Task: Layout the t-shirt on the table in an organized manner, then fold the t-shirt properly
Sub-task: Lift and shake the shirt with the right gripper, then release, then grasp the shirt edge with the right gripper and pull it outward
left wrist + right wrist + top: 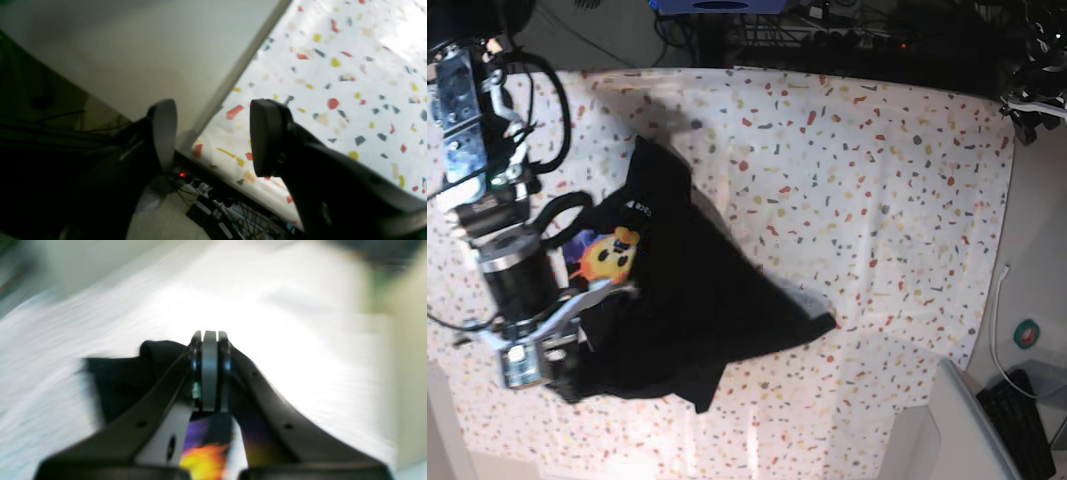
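The black t-shirt (697,300) lies bunched in a rough triangle on the left half of the speckled table (877,190), its orange and purple print (607,255) facing up by my right arm. My right gripper (602,290) is shut on the t-shirt at its left edge. In the blurred right wrist view the gripper (210,340) has its jaws pressed together, with black fabric (123,380) and the print (203,446) beneath. My left gripper (213,136) hangs open and holds nothing, over the table's edge (300,83), far from the shirt.
A plain grey surface (133,50) borders the speckled cloth. Cables and electronics with a red light (181,174) sit below the table edge. A dark part of the left arm (1032,100) shows at the top right. A grey box (967,430) stands at the bottom right.
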Robot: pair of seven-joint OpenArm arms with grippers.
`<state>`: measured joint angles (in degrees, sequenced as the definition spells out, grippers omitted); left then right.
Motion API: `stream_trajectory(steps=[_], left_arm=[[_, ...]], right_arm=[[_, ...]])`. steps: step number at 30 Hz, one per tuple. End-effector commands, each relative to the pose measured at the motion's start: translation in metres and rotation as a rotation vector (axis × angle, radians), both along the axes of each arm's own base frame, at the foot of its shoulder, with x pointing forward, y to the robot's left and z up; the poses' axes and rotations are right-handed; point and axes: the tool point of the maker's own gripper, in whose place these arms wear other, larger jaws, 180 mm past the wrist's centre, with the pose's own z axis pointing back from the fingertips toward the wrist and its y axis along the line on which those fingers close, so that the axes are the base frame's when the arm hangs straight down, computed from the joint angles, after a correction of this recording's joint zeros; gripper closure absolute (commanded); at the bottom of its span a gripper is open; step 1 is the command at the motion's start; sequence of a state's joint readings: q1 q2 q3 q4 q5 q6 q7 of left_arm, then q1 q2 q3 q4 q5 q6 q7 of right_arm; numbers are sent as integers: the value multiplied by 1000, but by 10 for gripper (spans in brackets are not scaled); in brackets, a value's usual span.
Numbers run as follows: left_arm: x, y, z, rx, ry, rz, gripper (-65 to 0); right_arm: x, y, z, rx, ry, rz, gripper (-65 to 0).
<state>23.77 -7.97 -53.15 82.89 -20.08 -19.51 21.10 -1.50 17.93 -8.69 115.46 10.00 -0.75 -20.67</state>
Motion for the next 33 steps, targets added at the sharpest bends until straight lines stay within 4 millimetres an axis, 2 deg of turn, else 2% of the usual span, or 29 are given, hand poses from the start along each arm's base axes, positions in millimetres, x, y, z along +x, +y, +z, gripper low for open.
stream_trajectory(steps=[1,3,5,7,9,11,13,16,18,20,24,26,28,29,30,31,33], left_arm=[[5,9,14,38,-33,-2,-334],[5,9,14,38,-33,-3,-334],[5,9,14,38,-33,-3,-334],[6,9,14,38,-35,-3,-334],[10,9,16,37,-45,-4,-334],[12,8,15,32,-54,0,-334],[14,7,15,31,-56,-3,-334],[18,3,15,26,-55,-14,-334],[29,-10,11,13,-52,-60,-334],[37,-26,5,2,-36,-116,-334],[48,-51,-7,-36,-26,-179,-332],[49,-53,-9,-46,-30,-178,-332],[49,-52,-8,-46,-31,-175,-332],[49,-52,-8,-46,-31,-175,-332],[49,-52,-8,-45,-32,-174,-332],[49,-51,-8,-42,-30,-175,-332],[48,-49,-7,-40,-29,-174,-332]], right_arm=[[6,-40,21,-8,-67,-104,0],[4,-127,44,-17,-129,-335,0],[-13,-201,61,-3,-172,-533,0],[-30,-247,61,38,-173,-642,0],[-48,-288,39,92,-122,-729,0],[-65,-311,-7,160,-17,-789,0],[-74,-315,-52,204,90,-808,0],[-78,-303,-112,261,234,-793,0],[-82,-301,-139,289,302,-802,0],[-85,-298,-152,307,335,-806,0],[-90,-293,-150,307,344,-805,0],[-98,-289,-148,290,380,-796,-185],[-101,-283,-133,261,366,-779,-374],[-102,-273,-127,254,352,-760,-428],[-103,-263,-123,251,340,-741,-438],[-95,-242,-115,236,325,-685,-434],[-74,-174,-111,194,338,-464,-425]])
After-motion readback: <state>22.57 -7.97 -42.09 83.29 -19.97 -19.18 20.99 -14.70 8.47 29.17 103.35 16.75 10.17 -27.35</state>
